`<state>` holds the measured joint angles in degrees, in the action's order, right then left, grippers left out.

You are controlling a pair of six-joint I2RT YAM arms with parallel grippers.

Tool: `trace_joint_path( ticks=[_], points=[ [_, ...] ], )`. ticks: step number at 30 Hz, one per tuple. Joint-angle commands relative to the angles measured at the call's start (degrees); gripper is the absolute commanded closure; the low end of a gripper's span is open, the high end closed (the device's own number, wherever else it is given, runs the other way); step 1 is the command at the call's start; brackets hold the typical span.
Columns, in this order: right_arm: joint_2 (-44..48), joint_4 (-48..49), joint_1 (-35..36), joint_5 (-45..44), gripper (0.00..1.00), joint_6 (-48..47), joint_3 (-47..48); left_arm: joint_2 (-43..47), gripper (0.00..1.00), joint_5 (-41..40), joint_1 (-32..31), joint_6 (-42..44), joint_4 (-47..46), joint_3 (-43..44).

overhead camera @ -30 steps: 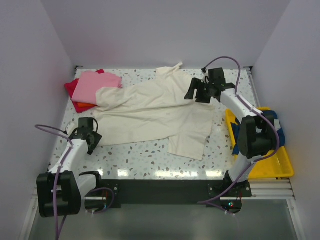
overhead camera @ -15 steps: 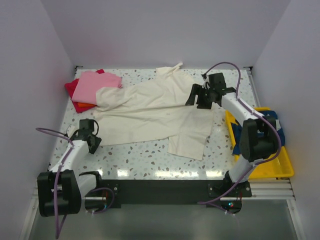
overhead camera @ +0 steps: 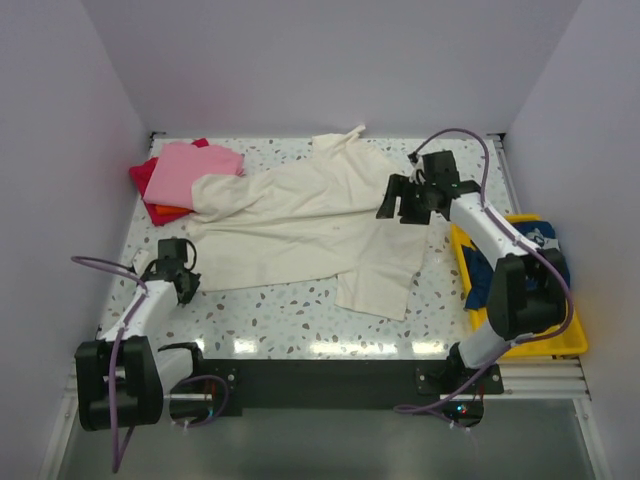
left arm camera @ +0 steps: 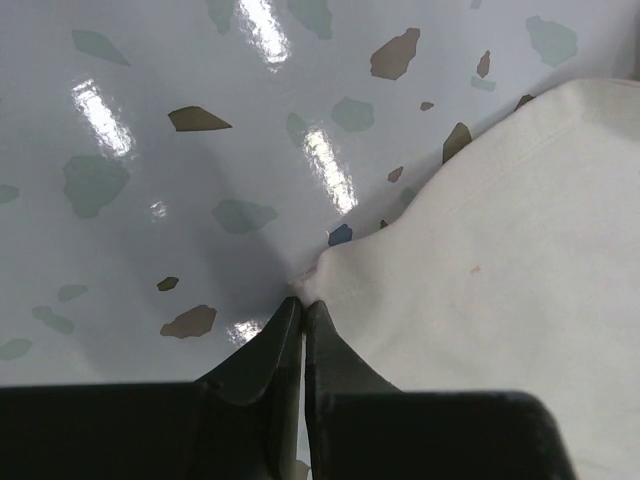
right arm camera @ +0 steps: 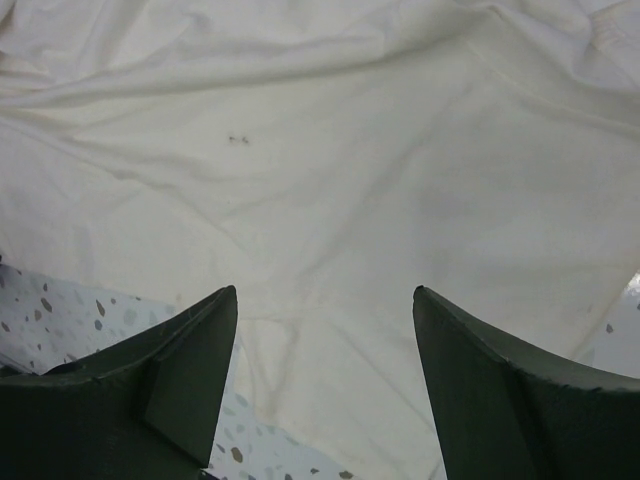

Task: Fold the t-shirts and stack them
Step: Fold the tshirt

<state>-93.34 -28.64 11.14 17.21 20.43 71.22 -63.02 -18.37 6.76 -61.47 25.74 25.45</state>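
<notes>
Left gripper (left arm camera: 302,312) pinches cream t-shirt's (overhead camera: 300,225) corner, right gripper (right arm camera: 325,330) wide above it. You've got pink t-shirt (overhead camera: 185,170) stacked far-left; cream, navy t-shirt (overhead camera: 560,268) remain.

The left gripper (left arm camera: 303,312) has its two dark fingers (left arm camera: 262,362) pressed together, with only a thin slit between them. Their tips meet the corner of the cream t-shirt (left arm camera: 500,270), where the cloth rises in a small peak; it seems pinched there, though the contact itself is partly hidden. The shirt's stitched hem runs up to the right. The glossy speckled table (left arm camera: 150,190) shows bright glare streaks.
</notes>
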Motion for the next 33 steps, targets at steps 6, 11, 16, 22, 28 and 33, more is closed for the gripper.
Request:
trace_joint_path(
  ticks=[6, 11, 16, 22, 28, 33],
  points=[
    [14.7, -13.2, 1.1, -3.8, 0.25, -1.0, -8.6, -1.4, 1.0, -0.3, 1.2, 8.0, -2.9, 2.8],
    [22.3, -22.3, 3.9, -5.4, 0.26, 3.8, -15.4, -3.7, 1.0, -1.3, 1.4, 12.8, -4.8, 6.5],
    [28.3, -27.1, 7.1, -6.2, 0.29, 9.4, -21.9, -4.1, 1.0, -0.4, 1.4, 14.6, -6.2, 6.9],
    [28.0, -26.3, 9.7, -7.1, 0.37, 13.2, -26.6, -3.8, 1.0, 0.8, 1.4, 16.0, -6.3, 6.7],
    [25.3, -22.6, 10.7, -6.8, 0.5, 14.4, -30.3, -2.7, 1.0, 1.1, 1.4, 16.9, -5.9, 6.6],
    [25.0, -19.3, 10.7, -8.2, 0.51, 15.2, -32.5, -2.7, 1.0, 1.8, 1.5, 17.7, -6.0, 7.3]
  ],
)
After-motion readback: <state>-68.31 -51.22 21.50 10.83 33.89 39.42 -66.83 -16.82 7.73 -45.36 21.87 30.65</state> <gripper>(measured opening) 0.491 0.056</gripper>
